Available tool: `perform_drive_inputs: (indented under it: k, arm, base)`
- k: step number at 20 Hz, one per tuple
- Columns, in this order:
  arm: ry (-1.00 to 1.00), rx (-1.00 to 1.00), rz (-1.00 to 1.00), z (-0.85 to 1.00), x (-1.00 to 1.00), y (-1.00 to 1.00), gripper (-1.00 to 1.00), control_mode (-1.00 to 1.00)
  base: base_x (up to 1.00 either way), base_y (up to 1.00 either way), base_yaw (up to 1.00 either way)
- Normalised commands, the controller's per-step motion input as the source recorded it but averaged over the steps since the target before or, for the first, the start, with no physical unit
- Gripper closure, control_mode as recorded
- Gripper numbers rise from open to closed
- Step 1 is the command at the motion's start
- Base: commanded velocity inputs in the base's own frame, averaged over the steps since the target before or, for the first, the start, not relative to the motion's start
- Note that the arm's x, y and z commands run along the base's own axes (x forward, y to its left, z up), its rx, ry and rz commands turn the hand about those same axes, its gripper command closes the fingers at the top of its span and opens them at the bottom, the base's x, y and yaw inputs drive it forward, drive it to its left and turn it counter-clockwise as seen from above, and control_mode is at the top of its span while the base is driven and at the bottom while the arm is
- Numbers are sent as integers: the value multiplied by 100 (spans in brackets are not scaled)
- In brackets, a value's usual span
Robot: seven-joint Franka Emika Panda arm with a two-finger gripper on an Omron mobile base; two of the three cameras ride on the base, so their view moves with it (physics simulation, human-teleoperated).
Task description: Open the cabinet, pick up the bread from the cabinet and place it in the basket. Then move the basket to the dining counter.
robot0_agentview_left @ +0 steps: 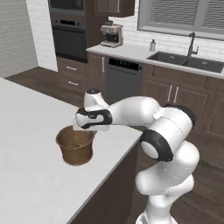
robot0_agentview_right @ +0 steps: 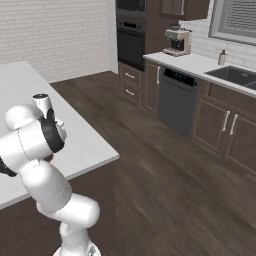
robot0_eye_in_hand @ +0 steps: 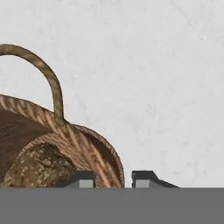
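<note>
End effector [robot0_eye_in_hand: 113,178] sits right at the basket [robot0_agentview_left: 75,146], its two finger tips [robot0_eye_in_hand: 83,179] straddling the woven rim with a narrow gap between them; whether they pinch the rim or have just parted from it I cannot tell. From my left base feed, the arm reaches out over the dining counter [robot0_agentview_left: 30,175] and the hand hangs just above the basket's rim on the side nearest the robot. That basket stands upright on the white slab, close to its edge. Through the hand camera I see the bread [robot0_eye_in_hand: 37,168], dark and speckled, lying inside the basket against its wall, with one curved handle [robot0_eye_in_hand: 46,74] arching up beside it. Beyond the basket, across the wood floor, a dishwasher [robot0_agentview_left: 124,78] sits under the far worktop, well apart from it.
</note>
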Motion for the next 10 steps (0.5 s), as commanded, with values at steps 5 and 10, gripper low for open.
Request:
perform_drive_inputs:
  k: [5, 10]
  arm:
    - [10, -6, 2, 8, 6, 2, -100, -100]
    - [2, -1, 1, 78, -41, -12, -100, -100]
  base:
    - [0, 0, 0]
    - [0, 0, 0]
